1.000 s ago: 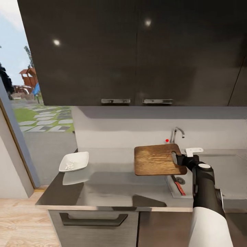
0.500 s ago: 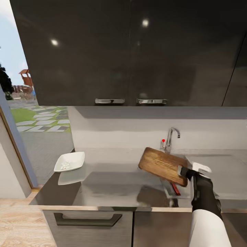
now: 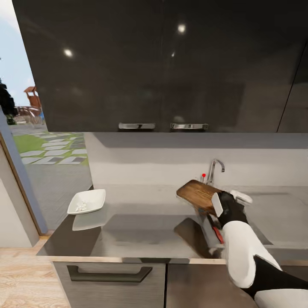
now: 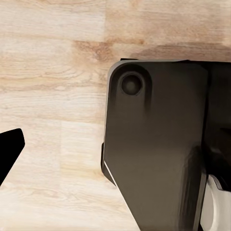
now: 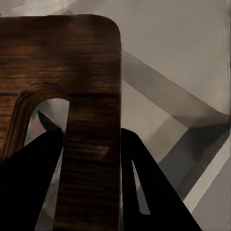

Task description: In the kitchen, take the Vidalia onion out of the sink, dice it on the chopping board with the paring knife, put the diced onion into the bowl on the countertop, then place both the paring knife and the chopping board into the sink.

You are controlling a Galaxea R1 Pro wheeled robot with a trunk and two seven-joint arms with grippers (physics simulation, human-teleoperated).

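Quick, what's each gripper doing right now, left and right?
Left gripper: cannot be told; its fingers aren't clearly visible.
Right gripper: closed on the chopping board, gripping beside its handle hole, tilted over the sink.

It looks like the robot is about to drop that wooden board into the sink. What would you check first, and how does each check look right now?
1. Grip on the chopping board: ok, the right gripper has a finger on each side of the strip beside the handle hole.
2. Board over the sink: ok, it hangs tilted above the basin's far-left corner.
3. Paring knife already in the basin: ok, its red handle lies under the board.
4. Clearance from the tap: cannot tell, the board's far edge sits close to it.
5. Diced onion in the bowl: ok, white bits inside.
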